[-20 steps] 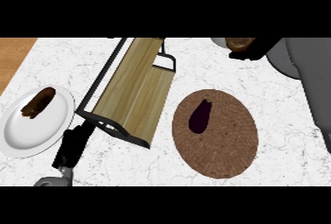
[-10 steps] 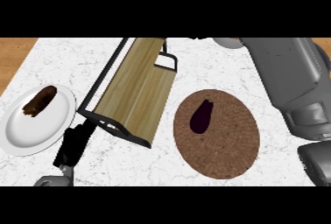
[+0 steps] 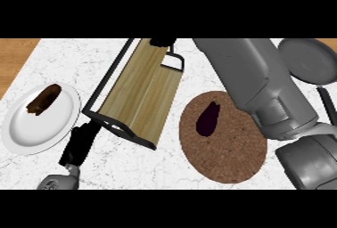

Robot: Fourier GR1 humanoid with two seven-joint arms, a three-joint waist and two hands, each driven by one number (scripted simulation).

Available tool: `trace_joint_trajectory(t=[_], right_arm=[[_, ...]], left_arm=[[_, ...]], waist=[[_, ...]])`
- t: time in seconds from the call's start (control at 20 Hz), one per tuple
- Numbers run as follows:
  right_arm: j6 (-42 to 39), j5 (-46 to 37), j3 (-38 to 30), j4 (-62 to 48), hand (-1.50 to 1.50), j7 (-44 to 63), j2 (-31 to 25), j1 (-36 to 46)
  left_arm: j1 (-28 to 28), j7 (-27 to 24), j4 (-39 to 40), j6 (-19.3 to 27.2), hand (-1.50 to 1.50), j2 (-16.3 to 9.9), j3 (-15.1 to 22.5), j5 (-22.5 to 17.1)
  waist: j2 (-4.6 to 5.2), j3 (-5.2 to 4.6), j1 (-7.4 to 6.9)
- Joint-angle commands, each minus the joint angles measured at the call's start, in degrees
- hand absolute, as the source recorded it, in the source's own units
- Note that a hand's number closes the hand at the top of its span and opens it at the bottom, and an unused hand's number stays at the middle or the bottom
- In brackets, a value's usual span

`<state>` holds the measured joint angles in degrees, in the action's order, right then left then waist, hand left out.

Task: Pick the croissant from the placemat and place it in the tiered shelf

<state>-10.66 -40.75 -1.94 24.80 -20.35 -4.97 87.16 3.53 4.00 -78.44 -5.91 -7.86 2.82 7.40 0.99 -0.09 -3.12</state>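
The pick-up is done. On the brown placemat (image 3: 227, 147) lies a dark purple, eggplant-like thing (image 3: 209, 119), not a croissant; a brown pastry (image 3: 45, 99) sits on the white plate (image 3: 30, 133) at the bench's left. The right robot hand (image 3: 162, 42) shows only as a dark scrap past the wooden tiered shelf (image 3: 141, 91), well apart from the mat, its state impossible to tell. The left robot hand (image 3: 80, 143) rests open at the lower left. The next move probably calls for placing the croissant in the tiered shelf
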Motion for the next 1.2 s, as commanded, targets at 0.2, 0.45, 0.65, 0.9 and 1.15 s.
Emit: trace_joint_trajectory(t=[0.2,0.45,0.65,0.9,1.15], right_arm=[[2.97,-2.25,3.23,-8.97,1.50,-1.34,4.87,2.79],[-4.28,5.12,0.85,-12.52,1.50,-3.30,4.94,1.83],[-14.18,15.64,-8.02,-18.40,-1.50,3.05,4.96,0.51],[-16.10,24.59,-14.90,-21.87,-1.50,5.50,4.94,2.53],[-6.92,30.25,-20.76,-20.32,-1.50,4.29,4.95,2.54]], left_arm=[[4.29,1.99,1.22,-1.51,0.00,-0.90,-1.91,-1.56],[1.25,0.13,0.39,-1.50,0.00,-0.11,0.69,0.29],[1.63,-0.16,-0.20,-2.13,0.00,0.31,1.40,0.06],[3.98,1.41,0.67,-2.04,0.00,1.21,1.54,-0.04],[1.38,-0.69,0.89,-2.46,0.00,-0.80,-0.05,-0.26]], waist=[[0.32,-0.04,-0.39],[0.45,-0.04,-2.00],[0.75,-0.03,-3.94],[0.51,-0.03,-4.11],[0.66,-0.04,-3.17]])
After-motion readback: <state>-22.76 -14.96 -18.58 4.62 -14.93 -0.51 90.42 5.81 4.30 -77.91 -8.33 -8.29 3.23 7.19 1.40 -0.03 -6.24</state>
